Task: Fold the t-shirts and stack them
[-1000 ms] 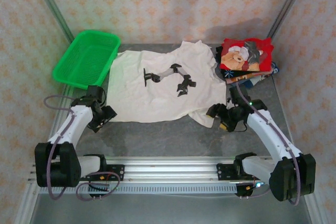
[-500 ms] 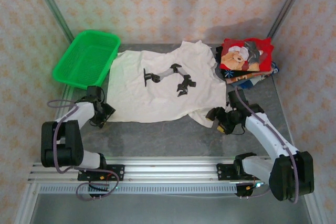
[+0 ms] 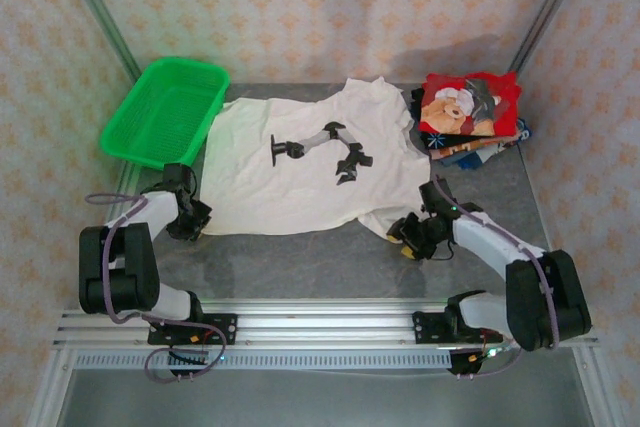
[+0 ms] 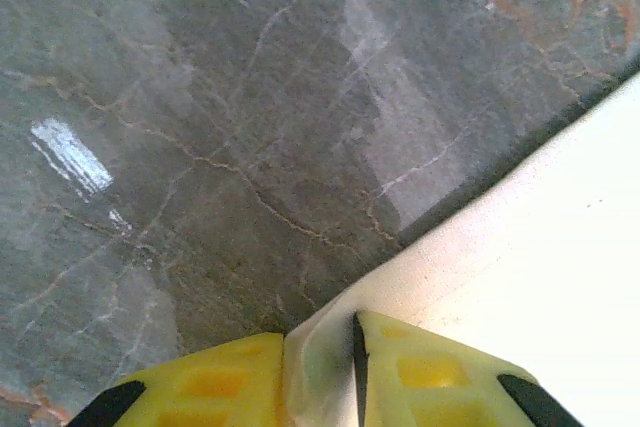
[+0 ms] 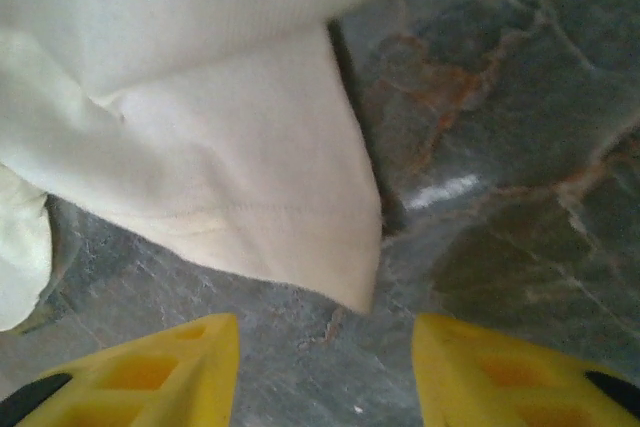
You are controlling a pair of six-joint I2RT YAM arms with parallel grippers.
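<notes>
Left wrist: shirt (image 4: 520, 247) corner inside left pincer (image 4: 320, 352)

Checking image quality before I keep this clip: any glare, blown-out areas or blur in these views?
Left wrist: a bright glare streak on the table, and the off-white shirt is blown out. Right wrist: a small glare spot on the table, and the shirt's far part is slightly soft. Top external: evenly lit and sharp, with a soft shadow on the back wall.

Matt off-white cloth shirt (image 3: 290, 192) on glossy, veined stone-look table (image 3: 300, 259).
</notes>
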